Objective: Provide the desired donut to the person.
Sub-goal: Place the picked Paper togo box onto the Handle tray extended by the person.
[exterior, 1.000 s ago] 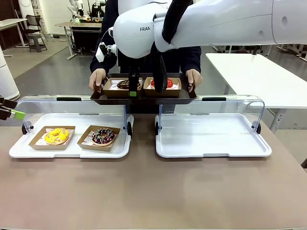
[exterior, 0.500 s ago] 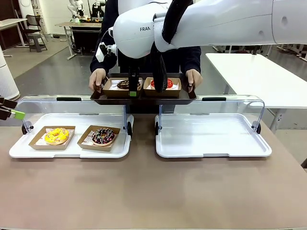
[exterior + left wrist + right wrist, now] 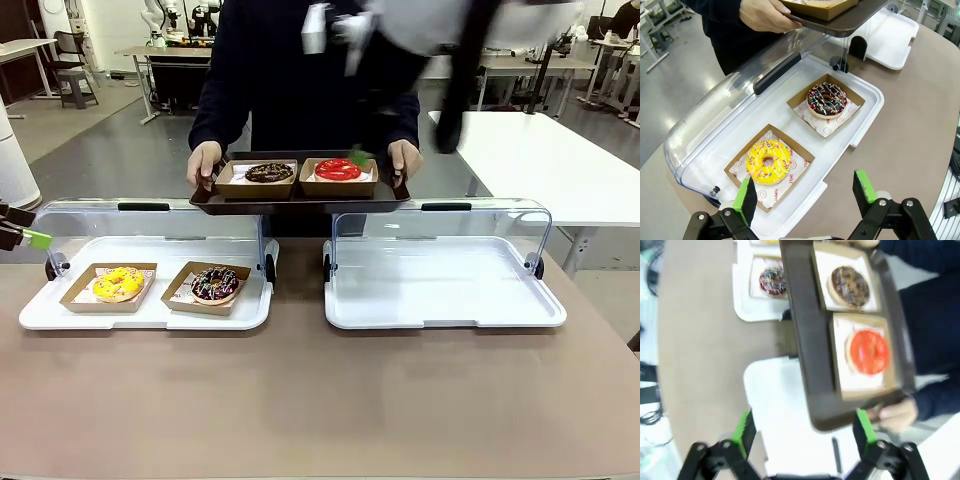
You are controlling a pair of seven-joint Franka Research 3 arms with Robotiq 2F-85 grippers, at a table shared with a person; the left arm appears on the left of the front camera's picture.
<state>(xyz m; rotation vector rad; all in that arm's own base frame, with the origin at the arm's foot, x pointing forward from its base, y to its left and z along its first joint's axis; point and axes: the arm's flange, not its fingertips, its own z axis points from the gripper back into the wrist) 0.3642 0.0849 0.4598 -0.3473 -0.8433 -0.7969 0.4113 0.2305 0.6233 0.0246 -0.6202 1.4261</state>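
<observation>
Right wrist view: my right gripper hangs wide apart, nothing in it, above the person's dark tray. That tray carries two boxes, a red donut just past my pads and a chocolate donut beyond. Picture blurred; right arm smeared in the front view. Left gripper likewise spread and empty over the left case, which holds a yellow donut and a sprinkled donut. Right case bare. The person holds the tray with both hands.
</observation>
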